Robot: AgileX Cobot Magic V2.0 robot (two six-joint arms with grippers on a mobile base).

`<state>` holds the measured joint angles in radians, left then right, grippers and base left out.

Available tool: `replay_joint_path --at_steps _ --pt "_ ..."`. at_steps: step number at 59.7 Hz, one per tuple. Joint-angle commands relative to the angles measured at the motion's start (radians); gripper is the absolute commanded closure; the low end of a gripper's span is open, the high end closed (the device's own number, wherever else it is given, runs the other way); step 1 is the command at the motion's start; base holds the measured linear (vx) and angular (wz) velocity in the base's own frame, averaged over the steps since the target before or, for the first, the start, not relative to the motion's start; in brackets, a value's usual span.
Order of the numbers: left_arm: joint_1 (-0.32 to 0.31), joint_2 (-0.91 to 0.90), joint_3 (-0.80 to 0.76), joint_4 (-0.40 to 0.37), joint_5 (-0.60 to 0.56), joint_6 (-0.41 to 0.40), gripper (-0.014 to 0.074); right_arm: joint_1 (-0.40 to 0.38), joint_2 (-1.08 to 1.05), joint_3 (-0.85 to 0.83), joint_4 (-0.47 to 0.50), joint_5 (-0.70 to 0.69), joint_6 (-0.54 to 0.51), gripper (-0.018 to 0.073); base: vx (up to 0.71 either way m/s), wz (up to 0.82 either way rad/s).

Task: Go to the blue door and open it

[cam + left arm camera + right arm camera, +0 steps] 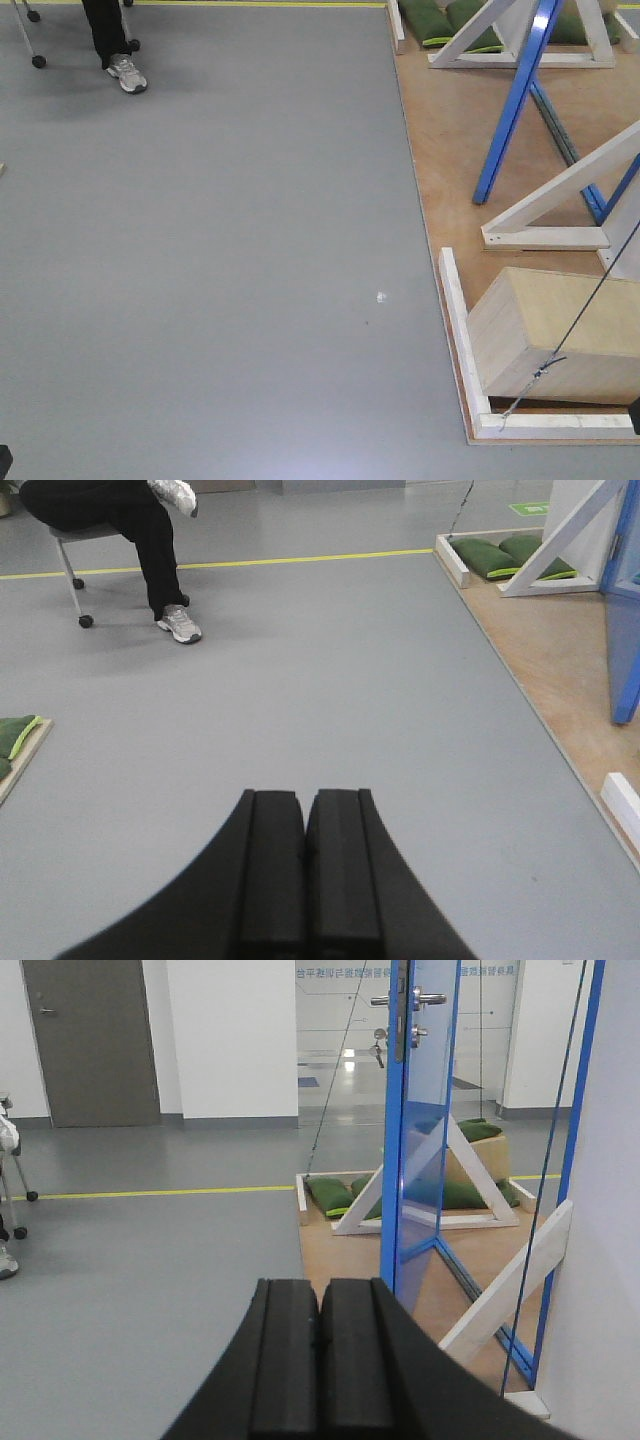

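Nearest, both arms' black padded jaws are pressed shut, holding nothing. Beyond the right pair, the tall glossy bright-blue door panel (424, 1150) stands well ahead, its brushed-metal lever handle (432, 999) untouched; the approach apparently remains, but the door already stands open.

- Grey floor (200, 250) spreads left of the plywood platform (450, 150).
- Yellow line (300, 559) runs just beyond the platform.
- White wall (230, 1040) and grey door (90, 1040) stand far behind the platform.
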<state>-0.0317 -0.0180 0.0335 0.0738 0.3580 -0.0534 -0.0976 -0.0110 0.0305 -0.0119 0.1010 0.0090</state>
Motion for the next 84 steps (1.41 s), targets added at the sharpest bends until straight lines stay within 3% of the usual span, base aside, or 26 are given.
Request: replay_joint_path --at_steps 1,84 --pt "-0.001 -0.010 -0.032 0.002 -0.080 -0.004 0.0526 -0.002 -0.010 0.009 -0.003 -0.082 -0.009 0.0564 0.23 -0.04" --pt "-0.001 -0.010 -0.032 0.002 -0.080 -0.004 0.0526 -0.002 -0.010 0.009 -0.003 -0.082 -0.009 0.0564 0.32 -0.01"
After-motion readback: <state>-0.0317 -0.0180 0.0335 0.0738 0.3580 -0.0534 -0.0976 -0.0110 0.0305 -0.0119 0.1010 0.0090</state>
